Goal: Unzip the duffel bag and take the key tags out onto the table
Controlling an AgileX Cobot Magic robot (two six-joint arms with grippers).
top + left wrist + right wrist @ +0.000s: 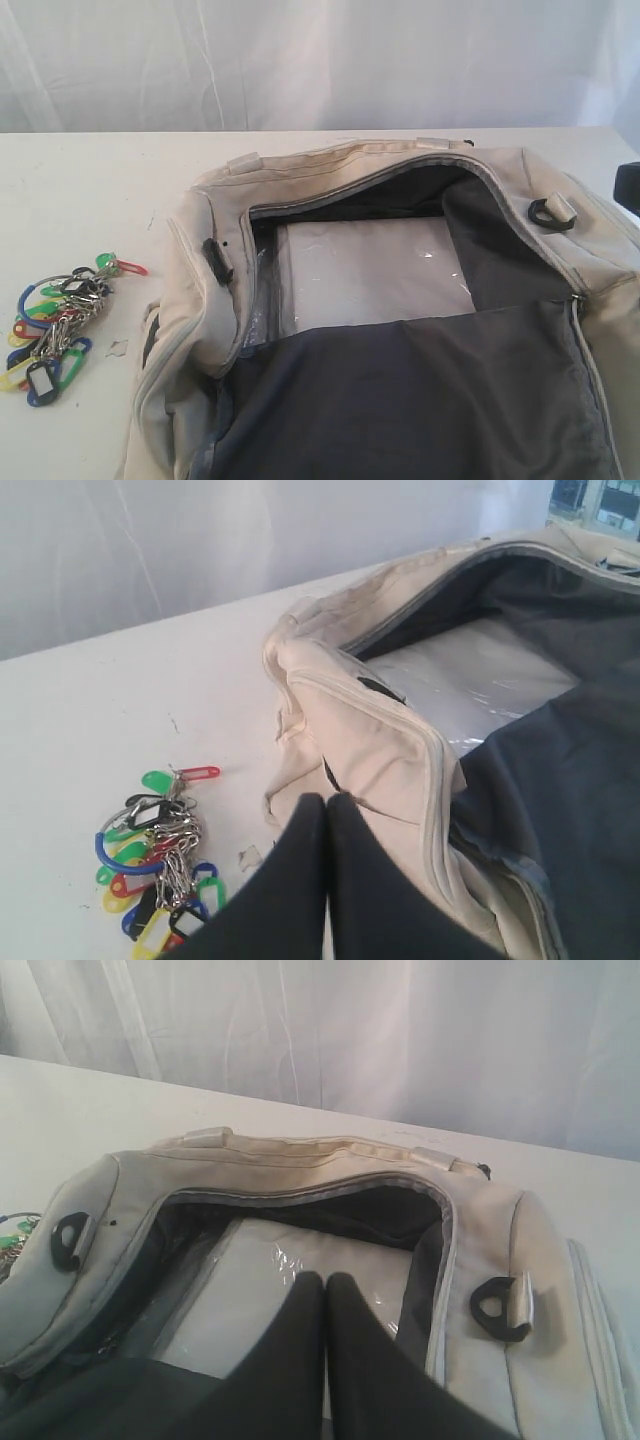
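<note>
The cream duffel bag (400, 300) lies unzipped on the white table (80, 190), its dark grey flap folded toward the front and a pale plastic-covered bottom panel (370, 270) showing inside. The bunch of coloured key tags (60, 325) rests on the table left of the bag, also in the left wrist view as key tags (155, 865). My left gripper (327, 802) is shut and empty, raised over the bag's (400, 750) left end, with the tags off to its side. My right gripper (325, 1282) is shut and empty above the bag's open mouth (300, 1260). Neither gripper shows in the exterior view.
A white curtain (320, 60) hangs behind the table. Black D-rings (552, 212) sit on the bag's ends. A dark object (628, 190) pokes in at the right edge. Small flecks (118, 348) lie on the table beside the tags.
</note>
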